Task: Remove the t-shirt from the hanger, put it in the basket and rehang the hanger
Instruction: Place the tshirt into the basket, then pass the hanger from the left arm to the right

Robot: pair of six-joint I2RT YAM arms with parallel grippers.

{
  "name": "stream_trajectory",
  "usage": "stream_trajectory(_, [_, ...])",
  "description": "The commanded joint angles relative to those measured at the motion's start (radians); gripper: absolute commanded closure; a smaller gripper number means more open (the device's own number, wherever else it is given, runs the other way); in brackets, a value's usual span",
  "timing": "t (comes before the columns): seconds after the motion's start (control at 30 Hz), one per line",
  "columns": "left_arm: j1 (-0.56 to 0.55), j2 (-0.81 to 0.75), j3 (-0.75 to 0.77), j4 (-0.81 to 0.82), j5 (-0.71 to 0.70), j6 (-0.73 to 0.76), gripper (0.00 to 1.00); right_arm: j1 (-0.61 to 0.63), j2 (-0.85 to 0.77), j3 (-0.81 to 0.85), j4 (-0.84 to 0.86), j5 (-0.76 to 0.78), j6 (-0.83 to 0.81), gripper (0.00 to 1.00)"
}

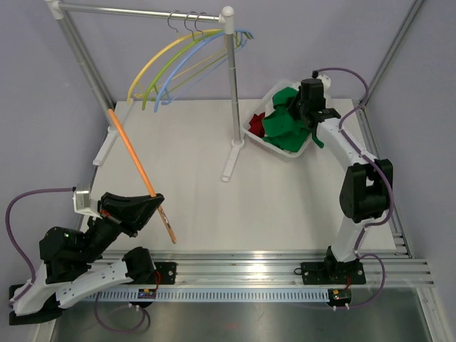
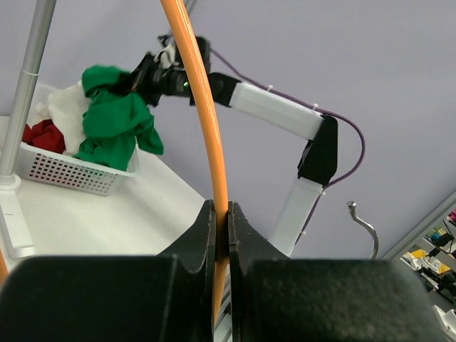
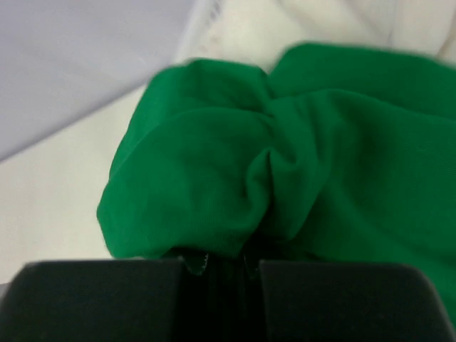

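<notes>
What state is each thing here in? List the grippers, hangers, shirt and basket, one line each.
left gripper: shut on the orange hanger.
orange hanger: bare, tilted.
right gripper: shut on the green t-shirt.
green t-shirt: off the hanger, bunched, held over the basket.
basket: holding red and white clothes.
rail hangers: three, bare, hung by their hooks.

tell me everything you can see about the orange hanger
The thin orange plastic-looking hanger is a smooth curved rod, bare of cloth. It is off the metal rail, slanting above the white table, its upper end by the rack's left post; contact there is unclear. The left gripper is shut on it near its lower end.
</notes>
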Motion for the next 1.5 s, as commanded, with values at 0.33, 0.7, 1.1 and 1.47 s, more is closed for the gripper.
stream_trajectory(0.33, [0.004, -0.011, -0.011, 0.09, 0.009, -0.004, 1.0, 0.03, 0.369, 0.121, -0.21, 0.159, 0.097, 0.98])
stream_trajectory(0.7, [0.007, -0.011, -0.02, 0.099, -0.01, -0.012, 1.0, 0.069, -0.002, 0.028, -0.098, 0.125, -0.03, 0.21])
stream_trajectory(1.1, [0.007, 0.001, -0.032, 0.136, -0.014, -0.029, 1.0, 0.161, -0.499, -0.517, 0.518, -0.493, -0.25, 0.14])
stream_trajectory(1.47, [0.009, 0.01, -0.109, 0.277, 0.022, -0.084, 1.0, 0.406, -0.657, -0.872, 1.063, -1.115, -0.138, 0.16])
